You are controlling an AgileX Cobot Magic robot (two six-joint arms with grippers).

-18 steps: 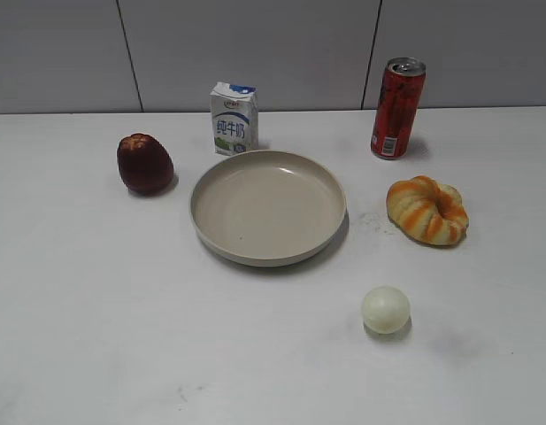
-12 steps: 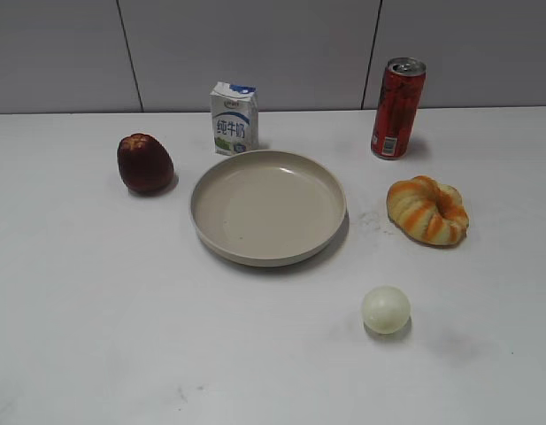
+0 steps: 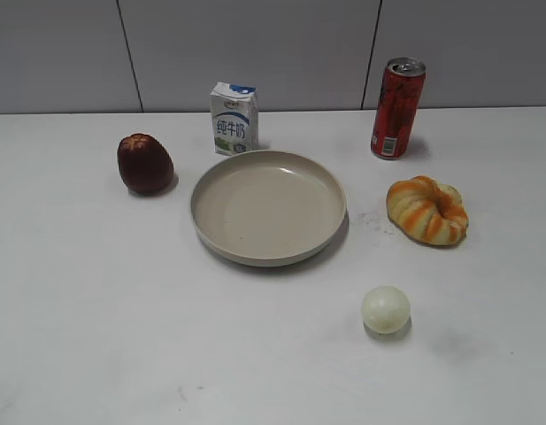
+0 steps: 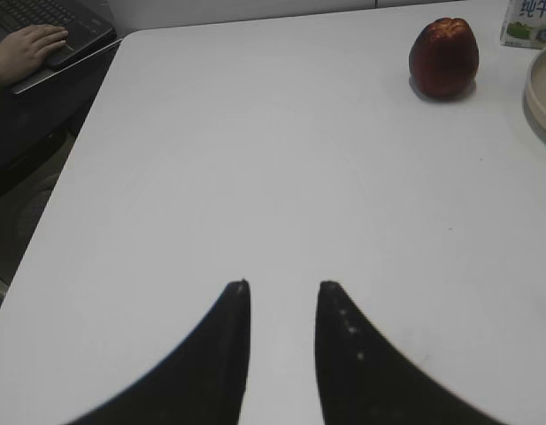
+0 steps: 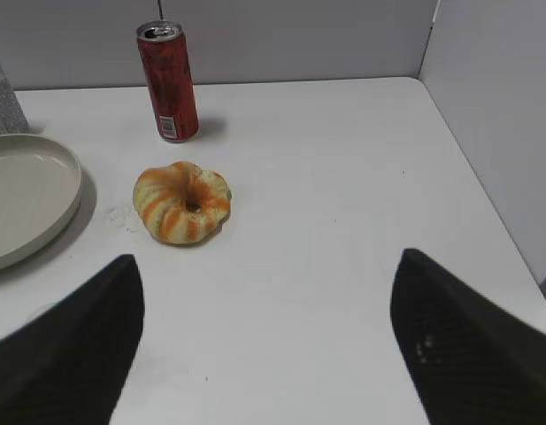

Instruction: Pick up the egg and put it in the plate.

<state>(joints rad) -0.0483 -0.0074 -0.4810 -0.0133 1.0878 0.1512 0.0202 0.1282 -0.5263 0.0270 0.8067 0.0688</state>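
Looking from the exterior camera, we see one egg (image 3: 385, 309), smooth and pale, lying on the white table (image 3: 96, 301) near the front right, apart from the one matte beige plate (image 3: 267, 206); neither wrist view clearly shows it. We count one dark red apple (image 3: 144, 163), one milk carton (image 3: 234, 118), one red can (image 3: 396, 108) and one orange-striped ring bread (image 3: 427, 210). Our left gripper (image 4: 281, 288) holds its dark curved fingers slightly parted, gripping nothing. Our right gripper (image 5: 264, 292) is spread wide and empty. Only the left wrist view shows a hand (image 4: 25, 49) on a laptop (image 4: 73, 35).
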